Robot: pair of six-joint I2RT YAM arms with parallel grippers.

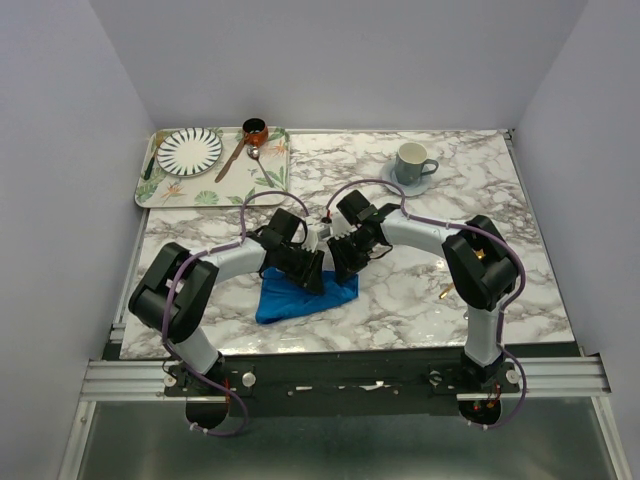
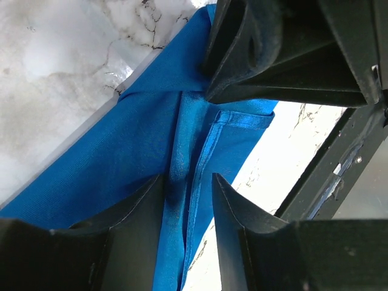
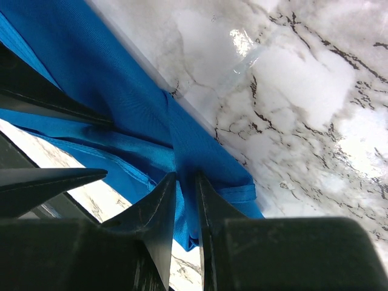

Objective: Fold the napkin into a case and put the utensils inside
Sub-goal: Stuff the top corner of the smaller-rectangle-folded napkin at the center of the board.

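The blue napkin (image 1: 290,300) lies bunched on the marble table near the front, partly lifted between both grippers. My right gripper (image 3: 185,176) is shut on a raised fold of the napkin (image 3: 109,73); from above it sits at the cloth's upper right (image 1: 345,262). My left gripper (image 2: 188,179) straddles another ridge of the napkin (image 2: 109,176), jaws apart; the cloth touches only the left finger (image 2: 139,212). From above it sits close beside the right one (image 1: 305,268). A gold-coloured utensil (image 1: 445,292) peeks out beside the right arm.
A patterned tray (image 1: 165,190) at the back left holds a striped plate (image 1: 189,150), a silver spoon (image 1: 235,158) and a copper cup (image 1: 255,130). A grey mug on a saucer (image 1: 411,165) stands at the back right. The table's front rail (image 1: 340,375) is close.
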